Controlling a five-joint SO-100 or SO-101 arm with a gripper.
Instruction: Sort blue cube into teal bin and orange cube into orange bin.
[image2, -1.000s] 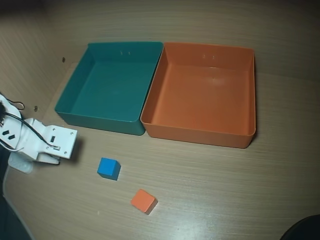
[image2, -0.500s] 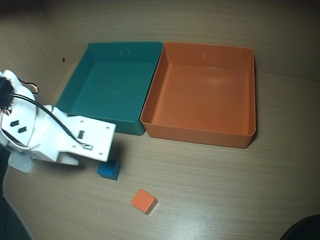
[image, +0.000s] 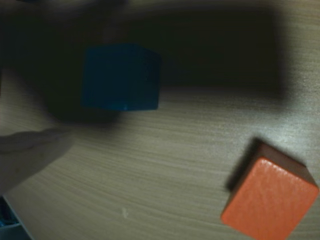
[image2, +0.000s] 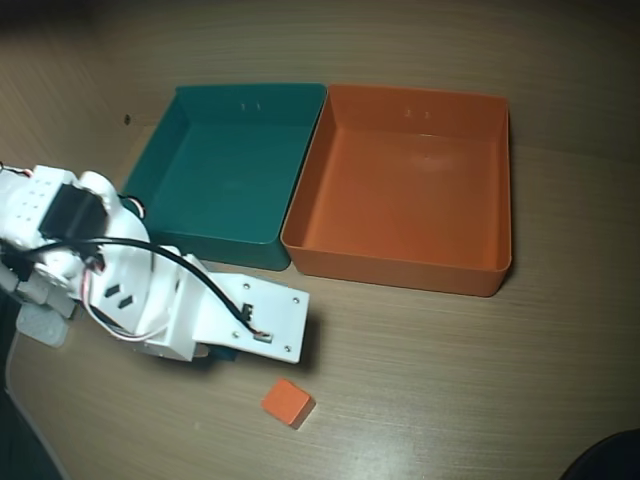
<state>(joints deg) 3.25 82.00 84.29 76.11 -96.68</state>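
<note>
The blue cube (image: 121, 76) lies in deep shadow at the upper left of the wrist view. In the overhead view only a dark sliver of it (image2: 222, 352) shows under the white wrist plate (image2: 245, 320) of my arm. The orange cube (image: 270, 197) sits on the wood at the lower right of the wrist view, apart from the blue one; from overhead the orange cube (image2: 287, 401) lies just below the plate. One pale finger (image: 30, 150) enters from the left edge, beside neither cube. The teal bin (image2: 220, 180) and the orange bin (image2: 410, 190) stand side by side, both empty.
The arm's white body with black cables (image2: 80, 250) fills the left side of the table. A dark rounded object (image2: 610, 455) pokes in at the bottom right corner. A small hole (image2: 127, 120) marks the wood left of the teal bin.
The arm has swung right and forward from the left edge. Its wrist plate now covers the blue cube, which was in plain sight a second ago. Neither cube has moved.
</note>
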